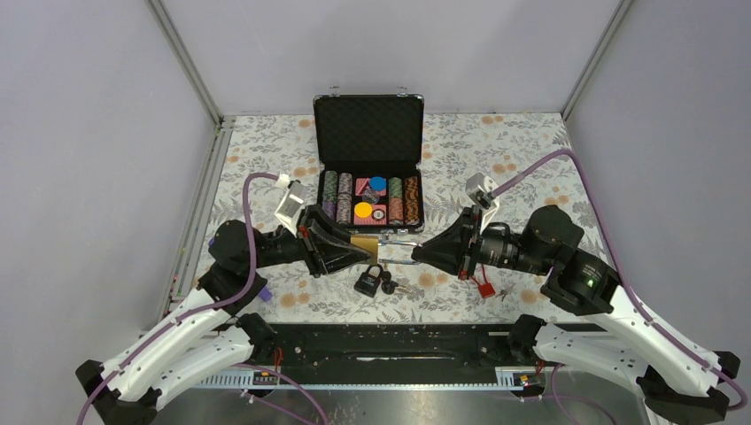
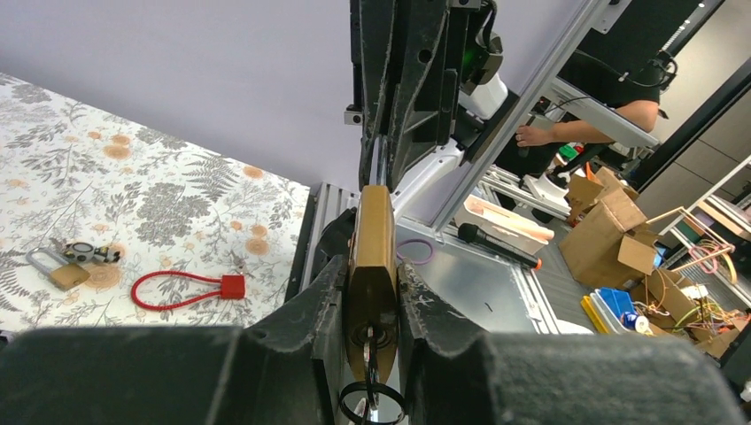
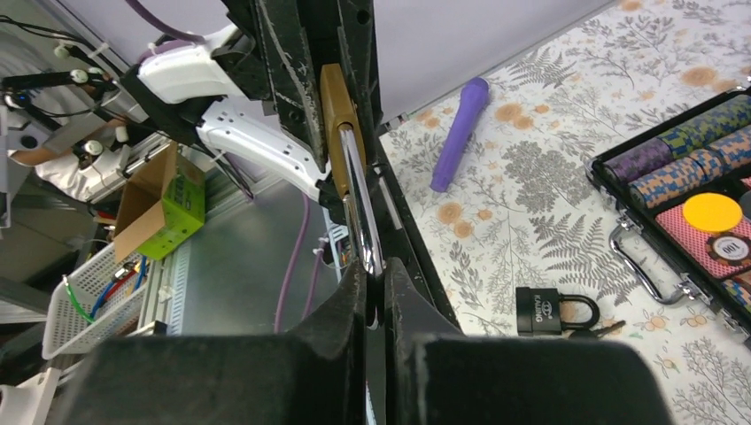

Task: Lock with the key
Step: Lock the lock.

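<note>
A brass padlock point(image 1: 363, 244) hangs above the table between the two arms. My left gripper point(image 1: 357, 252) is shut on its body point(image 2: 372, 257), one finger on each flat side. The key point(image 2: 370, 341) sits in the keyhole at the lock's bottom, and its ring point(image 2: 372, 403) dangles below. The silver shackle point(image 3: 359, 204) points toward the right arm. My right gripper point(image 3: 376, 283) is shut on the shackle's bend, also seen in the top view point(image 1: 416, 253). The brass body point(image 3: 335, 115) shows beyond it.
A black padlock point(image 1: 369, 281) with keys lies on the floral cloth under the held lock. An open poker chip case point(image 1: 367, 128) stands behind. A red cable lock point(image 1: 484, 288) lies right of centre. A small brass padlock point(image 2: 58, 270) and a purple flashlight point(image 3: 460, 133) lie nearby.
</note>
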Robot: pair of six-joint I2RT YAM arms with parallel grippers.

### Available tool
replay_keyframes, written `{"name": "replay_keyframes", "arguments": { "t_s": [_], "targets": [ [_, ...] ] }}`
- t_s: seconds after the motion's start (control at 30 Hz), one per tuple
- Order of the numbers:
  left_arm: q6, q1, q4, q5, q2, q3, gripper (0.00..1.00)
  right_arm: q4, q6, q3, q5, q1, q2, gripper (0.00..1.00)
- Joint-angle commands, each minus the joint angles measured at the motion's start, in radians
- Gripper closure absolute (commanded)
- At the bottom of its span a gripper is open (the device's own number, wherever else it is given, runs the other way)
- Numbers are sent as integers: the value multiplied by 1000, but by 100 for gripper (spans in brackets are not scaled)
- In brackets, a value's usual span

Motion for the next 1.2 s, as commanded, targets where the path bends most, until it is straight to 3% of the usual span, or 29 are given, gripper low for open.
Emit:
{"name": "replay_keyframes", "arguments": {
  "t_s": [0.0,0.27,0.4,0.63,0.9,1.17],
  "targets": [
    [-48,-8,167,10,12,51,100,108,28,16,-36,-3,16,100],
    [-192,-27,186,19,79,5,100,230,97,2,-59,-3,84,100],
    [-122,-80,59,-37,114,10,100,316,155,-8,-60,-2,123,100],
    [-123,-116,55,-65,177,17,100,341,171,4,-75,15,187,100],
    [-52,-126,-80,-56,270,108,100,400,211,-1,-75,53,234,100],
    [-10,-127,-162,-111,272,124,100,344,181,5,14,55,203,100]
  ]
}}
